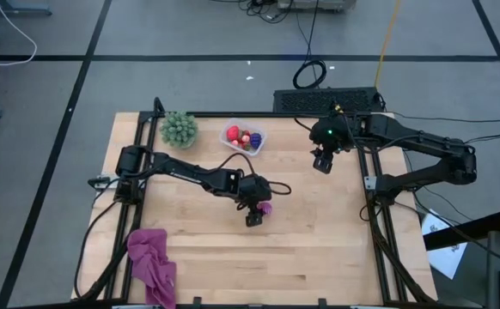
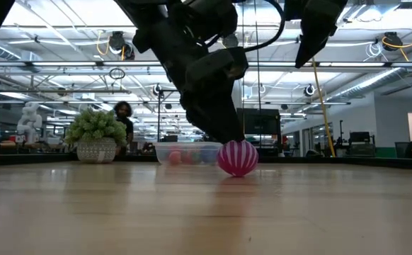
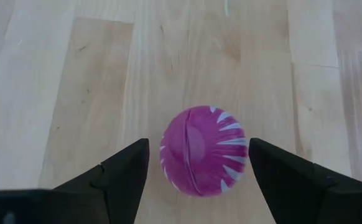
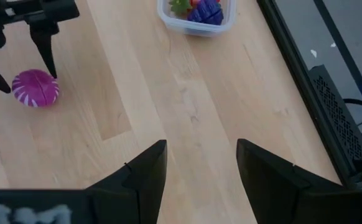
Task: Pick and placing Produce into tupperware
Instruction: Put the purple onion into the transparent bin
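The magenta-striped ball (image 3: 204,151) rests on the wooden table (image 3: 56,93), also seen as the ball (image 1: 267,207) in the high view and the ball (image 2: 238,157) in the low view. My left gripper (image 3: 198,146) is open, pointing down, one finger on each side of the ball with a small gap. The clear tupperware (image 1: 243,138) stands near the table's far edge and holds red, blue-purple and other small produce (image 4: 204,11). My right gripper (image 1: 322,163) is open and hovers above the table's right side, to the right of the tub.
A green bushy plant (image 1: 179,129) in a pot stands left of the tub. A magenta cloth (image 1: 151,262) lies crumpled at the near left corner. Dark rails frame the table (image 1: 370,197). Bare wood lies around the ball.
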Tool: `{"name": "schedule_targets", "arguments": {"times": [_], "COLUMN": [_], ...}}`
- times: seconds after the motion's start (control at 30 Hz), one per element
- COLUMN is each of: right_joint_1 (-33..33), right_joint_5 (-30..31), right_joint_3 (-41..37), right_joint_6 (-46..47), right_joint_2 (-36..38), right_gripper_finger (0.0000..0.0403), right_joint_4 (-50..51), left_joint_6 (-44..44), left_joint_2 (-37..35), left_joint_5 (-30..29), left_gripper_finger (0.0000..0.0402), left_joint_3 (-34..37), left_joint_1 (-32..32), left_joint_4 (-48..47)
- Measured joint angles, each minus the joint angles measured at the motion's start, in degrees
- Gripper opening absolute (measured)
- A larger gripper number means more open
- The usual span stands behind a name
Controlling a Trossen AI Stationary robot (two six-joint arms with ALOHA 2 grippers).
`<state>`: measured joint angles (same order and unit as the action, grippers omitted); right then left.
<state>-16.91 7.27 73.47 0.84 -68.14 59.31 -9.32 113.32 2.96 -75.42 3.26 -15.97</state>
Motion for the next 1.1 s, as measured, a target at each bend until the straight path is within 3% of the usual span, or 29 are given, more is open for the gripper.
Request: {"name": "schedule_targets", "arguments": {"times": [1.1], "right_joint_1": [0.0], "right_joint_5": [-0.04], "right_joint_3": [0.02], "right_joint_6": [-0.22], "right_joint_2": [0.0], "right_gripper_finger": [0.0183], "right_joint_4": [-2.26], "left_joint_6": [-0.06], "left_joint_2": [4.94], "left_joint_5": [1.6], "left_gripper_finger": [0.0287], "left_joint_3": [0.0], "left_joint_1": [-0.74], "left_joint_4": [1.43]}}
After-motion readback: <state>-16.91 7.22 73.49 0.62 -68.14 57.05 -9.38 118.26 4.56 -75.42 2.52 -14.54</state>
